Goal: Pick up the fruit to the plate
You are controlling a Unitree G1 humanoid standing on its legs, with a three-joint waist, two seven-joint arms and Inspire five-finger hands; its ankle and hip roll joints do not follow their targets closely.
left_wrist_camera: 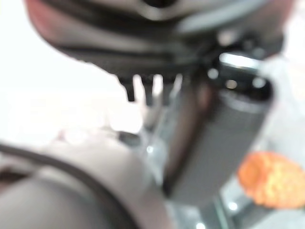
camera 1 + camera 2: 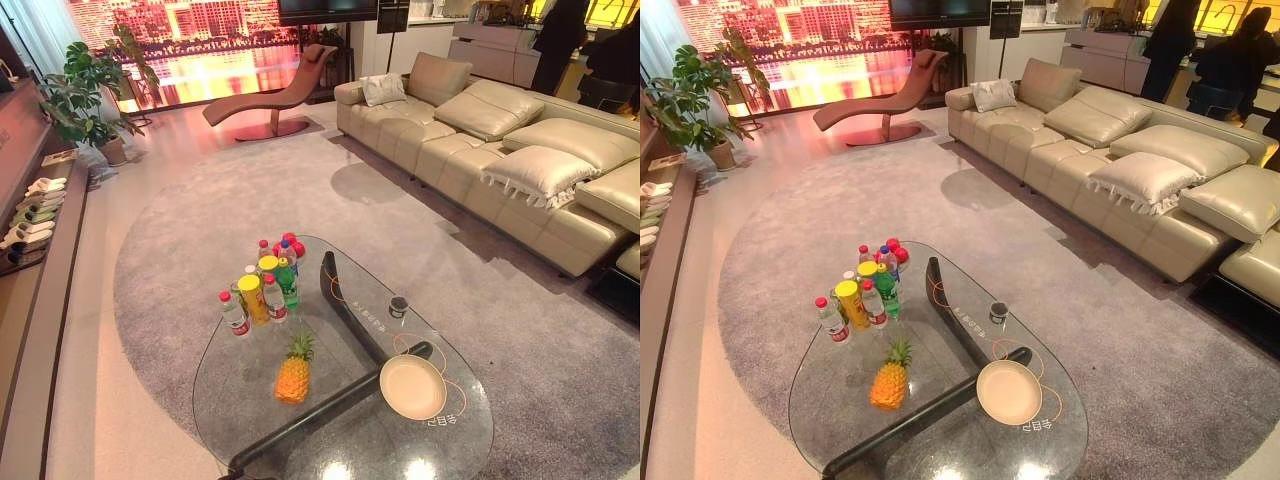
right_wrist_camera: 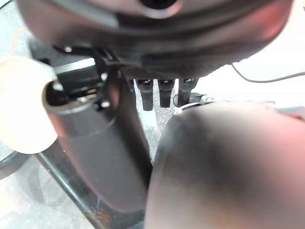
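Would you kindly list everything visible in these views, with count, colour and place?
Pineapple: one, orange-yellow with green crown, lying on its side near the middle of the table.
Plate: one, cream, empty, on the table to the pineapple's right.
Bottles: a cluster, mixed colours with red and yellow caps, on the table's far left part.
Small dark cup: one, beyond the plate.
Glass table: one, clear top on a dark base, on a grey rug.
Sofa: one, beige, with cushions, far right.
Lounge chair: one, brown, at the back.
Potted plant: one, green, far left.
People: two, dark clothes, behind the sofa.
Left robot hand: dark, fingers straight.
Right robot hand: dark, fingers straight.
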